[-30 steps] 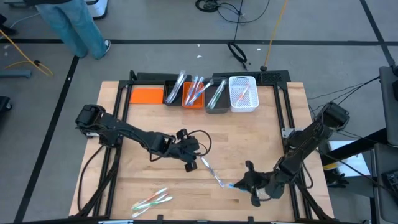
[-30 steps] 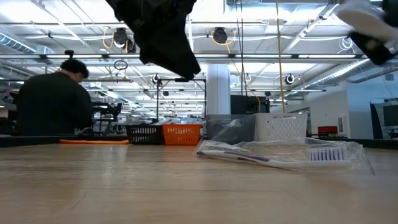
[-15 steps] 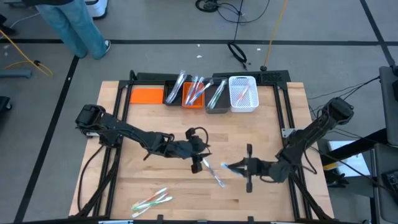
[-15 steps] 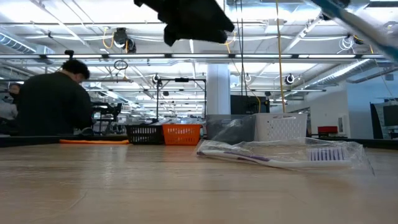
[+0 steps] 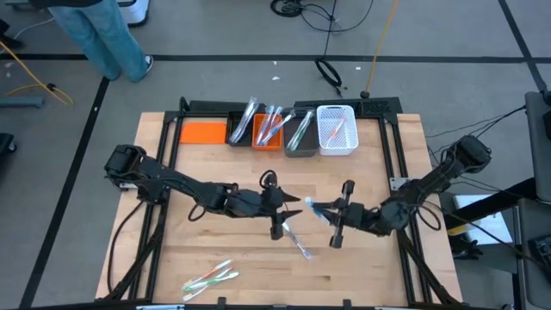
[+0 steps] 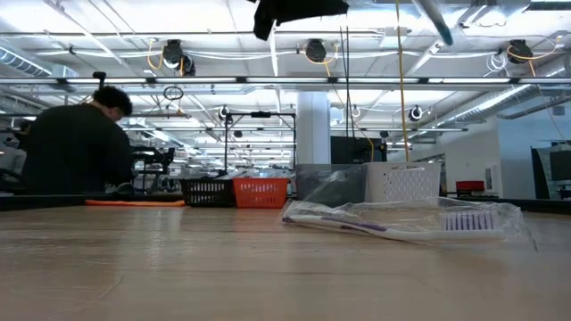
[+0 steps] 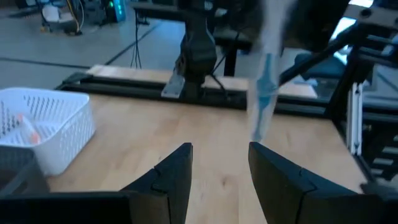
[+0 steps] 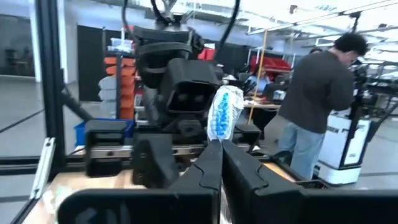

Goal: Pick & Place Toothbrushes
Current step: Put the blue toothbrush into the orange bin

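Note:
My right gripper [image 5: 327, 210] hangs over the middle of the table, shut on a clear-wrapped toothbrush [image 5: 313, 205] with a blue bristle head [image 8: 222, 115]. My left gripper [image 5: 286, 208] faces it from the table's left, open, with its fingers [image 7: 221, 152] just short of that toothbrush [image 7: 264, 81]. A second wrapped toothbrush [image 5: 297, 241] lies flat on the wood below them, and the low view shows it too [image 6: 401, 218]. Several more toothbrushes [image 5: 211, 277] lie near the table's near edge. My right gripper pinches the wrapped toothbrush between its two fingertips, just below the blue head [image 8: 217, 138]. The fingers come in roughly level, pointing toward the table's left. The head sticks out past the fingertips toward my left gripper. The toothbrush is lifted clear of the table.
Along the far edge stand an orange tray [image 5: 202, 132], a black bin [image 5: 241, 129], an orange bin [image 5: 269, 131], a grey bin [image 5: 300, 133] and a white basket [image 5: 337, 129], most holding toothbrushes. A person [image 6: 76, 143] stands in the room beyond the table.
My right gripper has lifted one toothbrush off the table near the near-right corner and carried it up and toward the centre, turning level. My left gripper has risen and moved right toward it. The second toothbrush has stayed on the table.

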Robot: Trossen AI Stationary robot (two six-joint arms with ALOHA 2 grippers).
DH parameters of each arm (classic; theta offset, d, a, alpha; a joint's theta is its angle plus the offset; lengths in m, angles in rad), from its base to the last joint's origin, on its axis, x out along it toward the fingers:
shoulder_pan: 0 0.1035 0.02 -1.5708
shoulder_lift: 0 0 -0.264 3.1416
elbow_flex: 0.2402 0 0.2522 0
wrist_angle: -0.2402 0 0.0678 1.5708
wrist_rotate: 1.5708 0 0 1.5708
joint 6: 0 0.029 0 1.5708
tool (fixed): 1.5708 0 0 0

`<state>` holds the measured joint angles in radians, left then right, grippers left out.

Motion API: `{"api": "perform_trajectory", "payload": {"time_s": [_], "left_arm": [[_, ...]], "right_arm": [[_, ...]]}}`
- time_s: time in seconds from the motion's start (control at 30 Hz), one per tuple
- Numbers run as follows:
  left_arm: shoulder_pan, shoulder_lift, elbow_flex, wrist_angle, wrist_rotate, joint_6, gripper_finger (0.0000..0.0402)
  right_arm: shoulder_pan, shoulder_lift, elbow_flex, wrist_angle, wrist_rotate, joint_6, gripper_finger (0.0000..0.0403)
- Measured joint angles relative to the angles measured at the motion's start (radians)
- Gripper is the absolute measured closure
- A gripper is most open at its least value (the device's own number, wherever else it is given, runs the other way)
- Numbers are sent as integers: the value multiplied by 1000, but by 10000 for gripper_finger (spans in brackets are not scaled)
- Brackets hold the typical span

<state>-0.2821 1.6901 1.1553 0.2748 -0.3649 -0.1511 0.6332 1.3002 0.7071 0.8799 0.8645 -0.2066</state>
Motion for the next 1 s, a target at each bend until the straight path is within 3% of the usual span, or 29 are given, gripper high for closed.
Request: {"api": "perform_trajectory", "payload": {"time_s": [0.17,0.43,0.77,1.0], "left_arm": [[0,0,0,73,0,19,243],[10,0,0,195,0,19,243],[50,0,0,207,22,-8,244],[66,0,0,237,89,3,307]], "right_arm": [[-44,0,0,57,-8,-37,403],[-120,0,0,86,-129,-18,403],[-163,13,0,111,-163,-16,403],[-163,13,0,111,-163,-16,403]]}}
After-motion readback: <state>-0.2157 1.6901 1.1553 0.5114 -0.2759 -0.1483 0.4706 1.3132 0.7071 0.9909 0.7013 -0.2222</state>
